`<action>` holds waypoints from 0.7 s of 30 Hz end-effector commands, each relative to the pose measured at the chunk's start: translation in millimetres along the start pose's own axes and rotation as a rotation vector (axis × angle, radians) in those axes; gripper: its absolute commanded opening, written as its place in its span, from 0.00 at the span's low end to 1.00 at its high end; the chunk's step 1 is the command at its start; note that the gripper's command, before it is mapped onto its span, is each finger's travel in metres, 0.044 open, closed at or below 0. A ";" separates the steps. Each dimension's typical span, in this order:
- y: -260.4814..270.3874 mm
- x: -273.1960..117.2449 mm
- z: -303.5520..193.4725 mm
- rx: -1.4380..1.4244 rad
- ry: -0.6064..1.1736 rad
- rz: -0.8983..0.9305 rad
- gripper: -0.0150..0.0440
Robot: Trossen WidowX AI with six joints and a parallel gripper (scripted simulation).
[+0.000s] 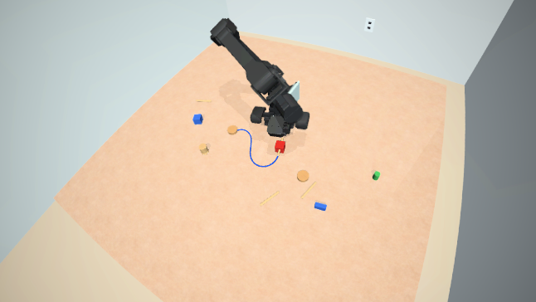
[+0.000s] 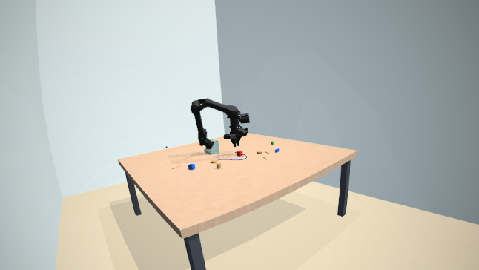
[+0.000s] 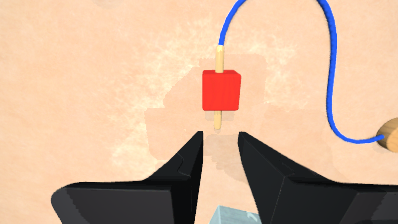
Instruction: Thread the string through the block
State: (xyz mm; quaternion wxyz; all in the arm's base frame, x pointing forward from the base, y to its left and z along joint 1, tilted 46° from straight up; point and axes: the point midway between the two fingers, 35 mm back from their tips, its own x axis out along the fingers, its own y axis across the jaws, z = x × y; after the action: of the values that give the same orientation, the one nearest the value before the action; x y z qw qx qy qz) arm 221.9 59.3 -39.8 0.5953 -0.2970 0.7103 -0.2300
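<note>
The red block sits on the table. The string's stick runs through its hole: one end shows on the string side, and the bare tip sticks out on the opposite side, nearer the fingers in the wrist view. The blue string curves from the stick to the round wooden button. My gripper is partly open and empty, above the table. Its fingers point down, just beyond the bare tip in the wrist view. In the top view the arm hides the fingertips.
A blue cube and a tan cylinder stand beyond the string's button. A loose button, loose sticks, a blue bar and a green cylinder lie around.
</note>
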 end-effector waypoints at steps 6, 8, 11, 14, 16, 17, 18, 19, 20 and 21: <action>-0.6 16.6 -1.2 -0.009 0.002 -0.010 0.46; -0.7 20.0 -1.2 -0.009 0.002 -0.010 0.46; -0.9 25.0 -1.4 -0.009 0.002 -0.011 0.46; -1.1 30.0 -1.7 -0.009 0.002 -0.011 0.46; -1.3 33.2 -2.0 -0.008 0.002 -0.011 0.46; -1.3 34.9 -2.1 -0.008 0.002 -0.012 0.46; -1.4 36.5 -2.3 -0.008 0.002 -0.012 0.46; -1.5 38.2 -2.5 -0.008 0.002 -0.012 0.46; -1.7 39.8 -2.6 -0.008 0.002 -0.012 0.46; -1.8 41.4 -2.8 -0.008 0.002 -0.012 0.46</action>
State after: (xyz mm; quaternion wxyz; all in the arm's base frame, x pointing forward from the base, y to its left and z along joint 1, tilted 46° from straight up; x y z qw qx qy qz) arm 217.6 34.3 -63.6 0.5957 -0.2973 0.7096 -0.2309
